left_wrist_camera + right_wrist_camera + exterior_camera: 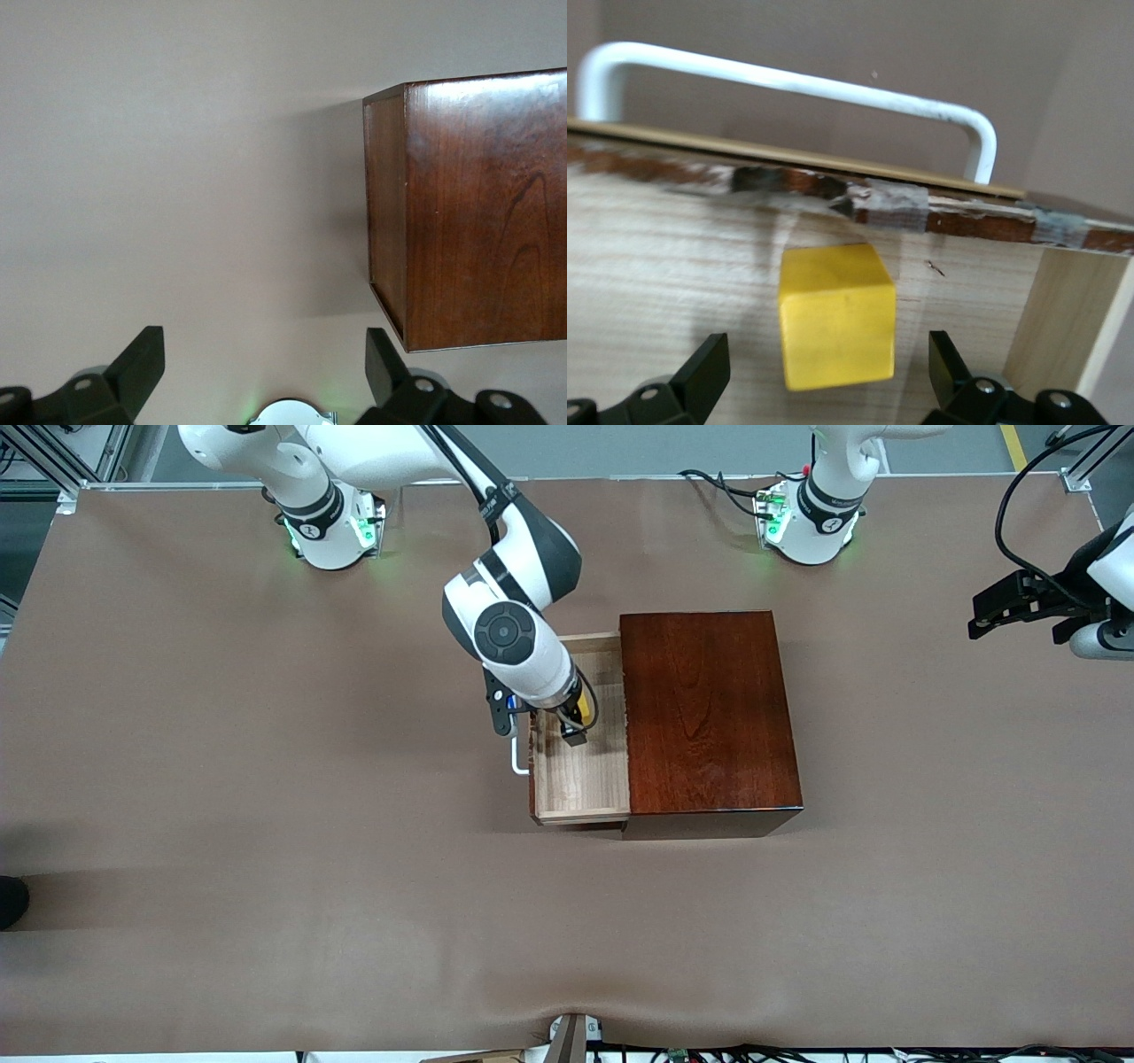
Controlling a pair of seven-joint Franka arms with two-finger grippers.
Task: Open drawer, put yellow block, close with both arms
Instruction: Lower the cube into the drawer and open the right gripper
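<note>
**Block down in the drawer, tool spread around it**

Now my right tool (574,726) hangs low inside the drawer (580,784), its fingers (700,376) spread wide and touching nothing. The yellow block (837,314) sits on the pale wood floor between them, close to the drawer's front wall, with the white handle (788,84) just outside that wall.

By my judgement the block is light, rigid and square-edged, so its flat opposite faces are where to pinch it, though it needs no more handling where it lies. The drawer looks stiff, thin-walled wood; its front edge is chipped and taped, so I would push on the dark front panel or the handle rather than on the rim.

My right tool itself stands in the way of closing and must lift clear first. My left tool (1019,607) waits open over the desk (266,824) toward the left arm's end, well apart from the dark wooden box (483,212).
</note>
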